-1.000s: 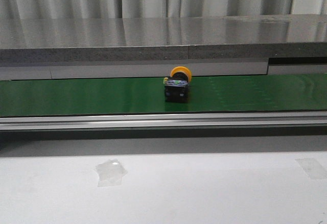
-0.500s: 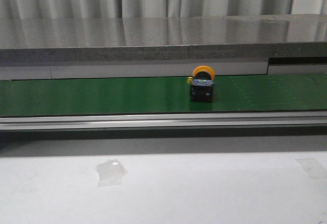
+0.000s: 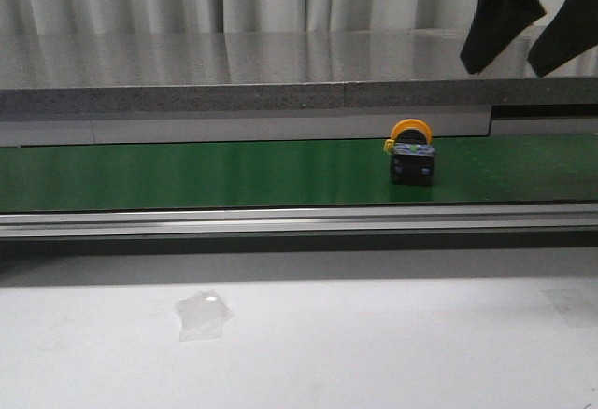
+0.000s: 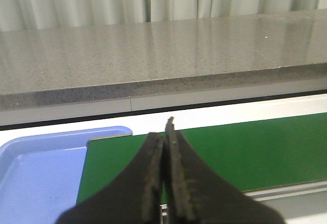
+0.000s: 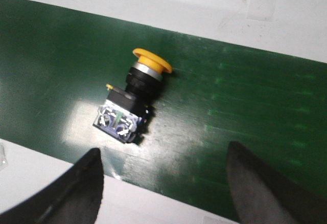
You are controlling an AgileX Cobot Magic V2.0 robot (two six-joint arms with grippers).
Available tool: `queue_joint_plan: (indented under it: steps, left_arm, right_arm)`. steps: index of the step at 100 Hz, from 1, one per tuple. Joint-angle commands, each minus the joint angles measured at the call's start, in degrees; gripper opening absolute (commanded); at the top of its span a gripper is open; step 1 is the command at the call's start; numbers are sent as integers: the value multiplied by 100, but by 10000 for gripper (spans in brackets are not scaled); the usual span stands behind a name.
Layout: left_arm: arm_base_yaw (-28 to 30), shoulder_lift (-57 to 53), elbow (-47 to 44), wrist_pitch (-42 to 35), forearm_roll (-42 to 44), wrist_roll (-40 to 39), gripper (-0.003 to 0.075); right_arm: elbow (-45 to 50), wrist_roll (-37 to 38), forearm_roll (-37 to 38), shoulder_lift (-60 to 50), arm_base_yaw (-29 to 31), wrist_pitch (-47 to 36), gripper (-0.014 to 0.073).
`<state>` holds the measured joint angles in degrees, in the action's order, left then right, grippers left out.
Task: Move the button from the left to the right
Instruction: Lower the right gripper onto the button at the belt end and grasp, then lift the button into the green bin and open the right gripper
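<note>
Button (image 3: 412, 159) on belt (image 3: 187, 174), right of centre; tape (image 3: 203, 315) on table (image 3: 374, 344) front-left.

Right end effector (image 3: 533, 40) cropped at top edge, perhaps slightly blurred.

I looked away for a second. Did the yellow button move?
Yes. The button has slid rightward along the green belt, judged against the tape patch on the table.

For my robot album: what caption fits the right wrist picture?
Open right gripper hovering over the yellow-capped button lying on the green belt.
</note>
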<state>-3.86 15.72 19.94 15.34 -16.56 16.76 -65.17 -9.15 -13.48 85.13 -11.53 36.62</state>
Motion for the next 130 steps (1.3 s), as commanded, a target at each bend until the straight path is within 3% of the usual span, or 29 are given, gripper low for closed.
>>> queue_joint_plan:
  steps: [1,18,79,89,102,109,130]
  left_arm:
    - [-59,43,144,-417,-82,-11,-20]
    - [-59,43,144,-417,-82,-11,-20]
    - [-59,43,144,-417,-82,-11,-20]
    - [-59,43,144,-417,-82,-11,-20]
    - [-59,43,144,-417,-82,-11,-20]
    - [-59,43,144,-417,-82,-11,-20]
    - [-59,43,144,-417,-82,-11,-20]
  right_arm:
    - [-336,-122,-22,83,-67,-305,517]
    - [-468,-188,-22,429,-182,-330,566]
    - [-591,-188,248,1370,-180,-327,553]
    - [-599,-178,248,1376,-180,-219,470]
    - [-729,-178,253,1376,-180,30,253]
    - [-842,-178,277,1364,-174,190,182]
    - [-1251,-178,791,1157,71,657,172]
